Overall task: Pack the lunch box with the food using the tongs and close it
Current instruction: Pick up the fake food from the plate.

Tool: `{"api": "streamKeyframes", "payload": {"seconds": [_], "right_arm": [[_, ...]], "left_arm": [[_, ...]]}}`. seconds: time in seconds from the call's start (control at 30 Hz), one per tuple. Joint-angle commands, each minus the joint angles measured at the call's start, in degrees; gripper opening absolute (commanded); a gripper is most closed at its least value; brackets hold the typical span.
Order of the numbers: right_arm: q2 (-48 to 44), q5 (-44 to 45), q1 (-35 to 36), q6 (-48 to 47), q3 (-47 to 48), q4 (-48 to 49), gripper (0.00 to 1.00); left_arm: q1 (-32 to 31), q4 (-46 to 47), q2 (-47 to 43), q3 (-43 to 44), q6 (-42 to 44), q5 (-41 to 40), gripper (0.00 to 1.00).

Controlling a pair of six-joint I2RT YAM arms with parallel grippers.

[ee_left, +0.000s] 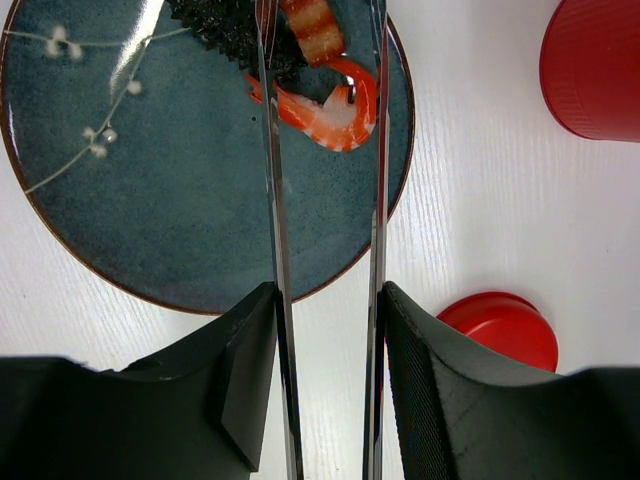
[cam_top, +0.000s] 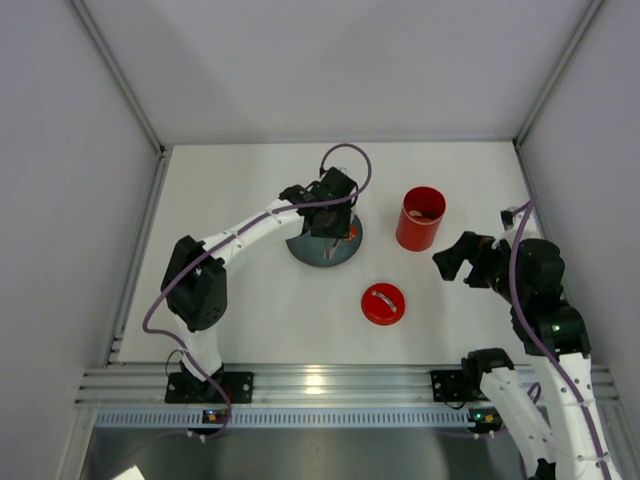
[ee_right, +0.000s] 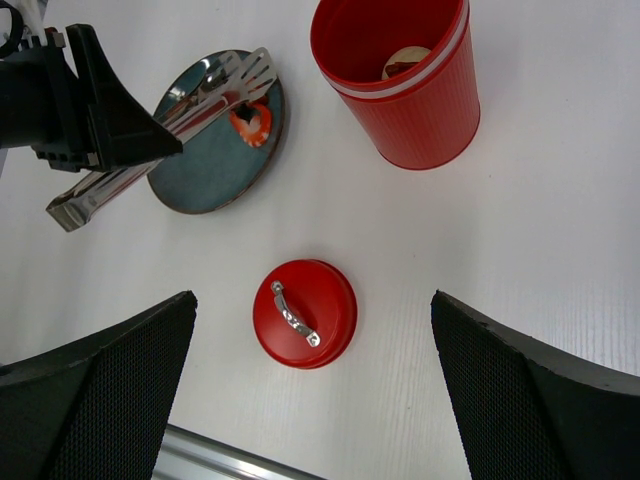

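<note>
My left pincer (ee_left: 325,335), bottom of the wrist frame: part closed, clamped on the tongs (ee_left: 272,200). Their arms run up over the blue plate (ee_left: 120,200), with the shrimp (ee_left: 335,115) between them at top centre. Lid (ee_left: 505,325) lower right. Lunch box (ee_left: 595,70) upper right, uncovered. My right pincer (cam_top: 455,262) gapes wide, holding nothing.
</note>
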Motion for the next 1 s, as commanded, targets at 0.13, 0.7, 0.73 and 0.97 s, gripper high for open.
{"api": "streamKeyframes", "payload": {"seconds": [0.13,0.7,0.73,0.97], "right_arm": [[-0.66,0.06,-0.46,-0.96,1.39,0.71,1.0],[0.22,-0.29,-0.55,-0.87,1.48,1.23,1.0],[0.22,-0.21,-0.55,-0.78,1.56,1.23,0.99],[0.48,-0.3,-0.55,-0.87,1.65,1.32,1.0]], "left_arm": [[0.22,-1.48,-0.79,1.16,0.28,1.78,0.49],[0.22,-3.24,1.85,4.93,1.15,2.83,0.48],[0.22,-3.06,2.02,5.11,1.07,2.83,0.47],[0.49,-4.29,3.34,7.04,1.16,3.18,0.44]]}}
